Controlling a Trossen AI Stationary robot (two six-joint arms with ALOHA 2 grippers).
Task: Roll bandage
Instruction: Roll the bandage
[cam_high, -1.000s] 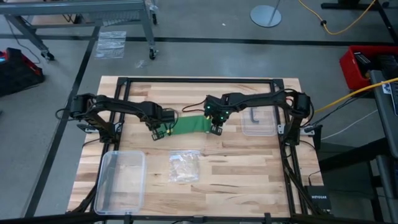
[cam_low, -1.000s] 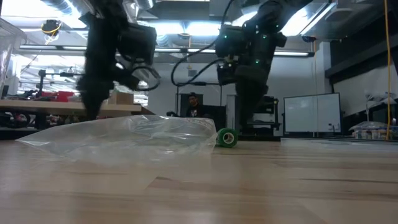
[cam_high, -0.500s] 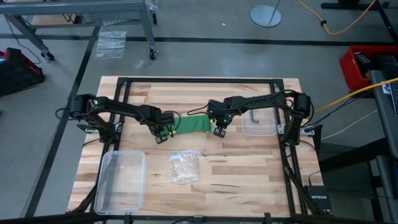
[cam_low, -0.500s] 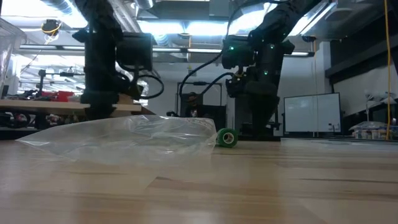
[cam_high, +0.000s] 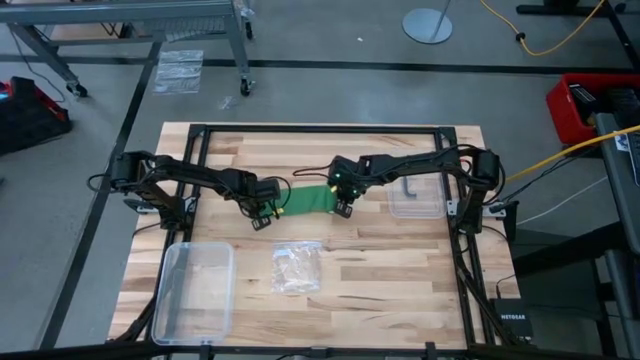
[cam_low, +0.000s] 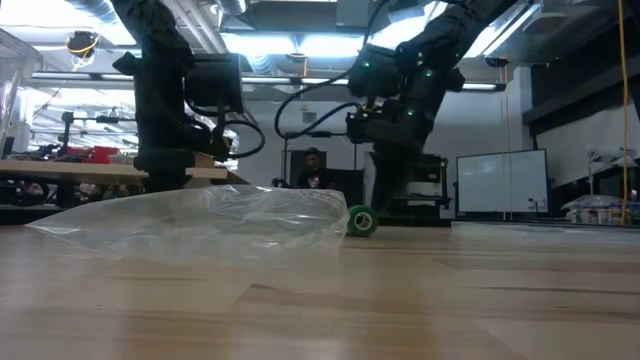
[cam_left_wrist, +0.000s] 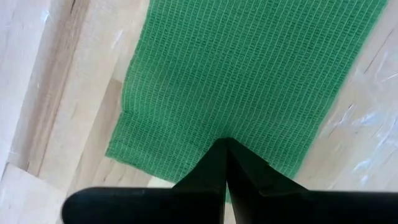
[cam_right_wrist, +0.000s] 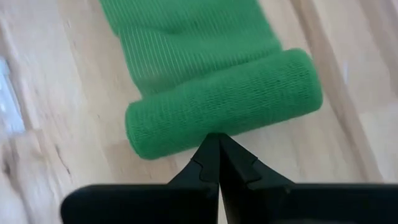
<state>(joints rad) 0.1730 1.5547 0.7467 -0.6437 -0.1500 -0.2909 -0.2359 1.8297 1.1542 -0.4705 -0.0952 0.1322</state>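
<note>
The bandage (cam_high: 312, 199) is lying near the middle of the table (cam_high: 400, 270), a green strip running left to right between the two arms, with its rolled part at the right end. The right gripper (cam_high: 343, 208) is sitting at that roll with its fingers pressed together, empty; in the right wrist view the closed tips are touching the near side of the roll (cam_right_wrist: 224, 112), whose axis is lying crosswise to the strip, and the flat fabric is stretching away beyond it. The left gripper (cam_high: 262, 217) is resting at the strip's free end, fingers likewise together, tips bearing down on the fabric's edge (cam_left_wrist: 236, 74) rather than pinching it, apparently pinning it. So the unrolled length is lying from the right gripper toward the left one, and rolling further probably means pushing the roll leftward along the strip. The right arm is the nearer to the roll.
</note>
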